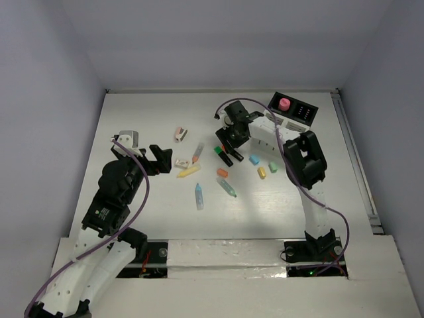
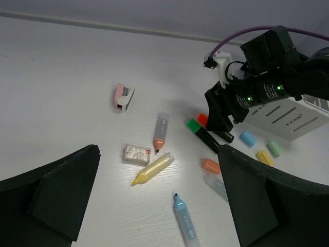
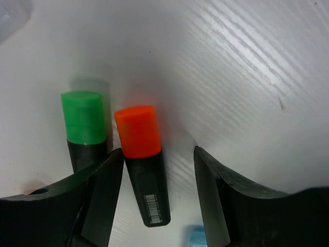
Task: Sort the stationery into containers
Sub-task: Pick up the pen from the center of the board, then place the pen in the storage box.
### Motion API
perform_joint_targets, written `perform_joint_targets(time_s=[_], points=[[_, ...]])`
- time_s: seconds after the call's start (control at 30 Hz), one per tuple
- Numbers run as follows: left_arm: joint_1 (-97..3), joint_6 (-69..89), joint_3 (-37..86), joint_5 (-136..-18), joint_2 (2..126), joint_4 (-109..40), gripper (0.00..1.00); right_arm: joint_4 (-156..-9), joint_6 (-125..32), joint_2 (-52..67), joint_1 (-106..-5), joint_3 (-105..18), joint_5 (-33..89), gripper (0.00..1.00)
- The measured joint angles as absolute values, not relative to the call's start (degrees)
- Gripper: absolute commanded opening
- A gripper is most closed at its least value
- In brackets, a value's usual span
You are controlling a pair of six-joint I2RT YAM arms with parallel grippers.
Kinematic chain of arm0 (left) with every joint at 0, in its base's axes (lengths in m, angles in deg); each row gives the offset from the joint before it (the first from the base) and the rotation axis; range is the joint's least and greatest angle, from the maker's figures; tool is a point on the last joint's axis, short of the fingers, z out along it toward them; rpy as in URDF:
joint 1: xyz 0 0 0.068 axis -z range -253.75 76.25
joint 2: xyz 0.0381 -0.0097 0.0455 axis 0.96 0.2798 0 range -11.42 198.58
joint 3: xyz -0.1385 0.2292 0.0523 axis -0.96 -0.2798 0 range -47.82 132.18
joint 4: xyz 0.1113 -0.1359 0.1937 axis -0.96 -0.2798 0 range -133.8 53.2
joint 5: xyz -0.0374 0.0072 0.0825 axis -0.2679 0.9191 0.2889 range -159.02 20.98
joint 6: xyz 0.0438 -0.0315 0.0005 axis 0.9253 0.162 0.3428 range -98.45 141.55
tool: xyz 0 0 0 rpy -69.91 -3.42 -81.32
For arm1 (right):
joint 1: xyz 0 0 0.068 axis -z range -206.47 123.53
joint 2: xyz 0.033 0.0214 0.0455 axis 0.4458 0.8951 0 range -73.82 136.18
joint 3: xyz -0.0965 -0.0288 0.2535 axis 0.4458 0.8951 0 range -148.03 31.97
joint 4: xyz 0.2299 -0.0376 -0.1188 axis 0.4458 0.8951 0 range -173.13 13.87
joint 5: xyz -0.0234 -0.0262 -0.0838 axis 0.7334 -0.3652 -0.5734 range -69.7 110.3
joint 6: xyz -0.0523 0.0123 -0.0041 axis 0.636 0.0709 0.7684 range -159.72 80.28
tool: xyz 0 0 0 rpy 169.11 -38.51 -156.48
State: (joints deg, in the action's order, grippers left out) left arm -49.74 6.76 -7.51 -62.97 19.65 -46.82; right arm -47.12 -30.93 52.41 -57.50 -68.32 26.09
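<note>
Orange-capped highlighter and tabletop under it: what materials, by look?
Orange-capped highlighter: likely plastic; matte cap, black barrel with slight sheen and barcode print. Tabletop: white, fine parallel ridges catching light; perhaps corrugated plastic sheet or laminate, unclear.

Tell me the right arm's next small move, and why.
Probably close the right gripper on the orange-capped highlighter. Its open jaws straddle that pen's black body, and one finger sits between it and the green-capped highlighter lying alongside, so closing should catch only the orange one.

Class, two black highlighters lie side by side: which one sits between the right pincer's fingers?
The orange-capped highlighter; the green-capped highlighter lies beside it, outside that gap.
</note>
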Motion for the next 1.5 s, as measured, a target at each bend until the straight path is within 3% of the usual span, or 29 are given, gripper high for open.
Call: perform_joint_targets(time_s=[0.2, 0.43, 0.5, 0.63, 0.83, 1.07, 1.27, 1.5], points=[[-49.7, 6.8, -7.5, -63.0, 19.6, -46.8, 0.99, -47.3, -30.9, 54.4, -57.7, -70.8, 25.1, 0.58], [-49.7, 6.8, -7.5, -63.0, 19.5, -46.8, 0.99, -47.1, -31.1, 56.1, -57.8, -73.3, 23.6, 0.36], [-49.7, 6.8, -7.5, -63.0, 19.5, -46.8, 0.99, -47.5, -31.3, 56.1, -57.8, -73.3, 23.4, 0.22], [-49.7, 6.8, -7.5, -63.0, 19.5, -46.8, 0.99, -48.0, -32.0, 56.1, -57.8, -73.9, 22.4, 0.11], [-49.7, 6.8, -7.5, -63.0, 19.5, -46.8, 0.99, -53.6, -34.4, 51.9, -58.0, -74.3, 19.5, 0.10], [-49.7, 6.8, -7.5, -63.0, 19.5, -46.8, 0.99, -71.0, -39.7, 28.3, -55.2, -61.4, 13.9, 0.11], [-49.7, 6.8, -7.5, -63.0, 19.5, -46.8, 0.99, -87.1, -44.1, 13.9, -41.6, -51.8, 6.6, 0.11], [-49.7, 6.8, -7.5, -63.0, 19.5, -46.8, 0.99, -97.2, -46.7, 15.6, -29.6, -42.6, 0.7, 0.11]])
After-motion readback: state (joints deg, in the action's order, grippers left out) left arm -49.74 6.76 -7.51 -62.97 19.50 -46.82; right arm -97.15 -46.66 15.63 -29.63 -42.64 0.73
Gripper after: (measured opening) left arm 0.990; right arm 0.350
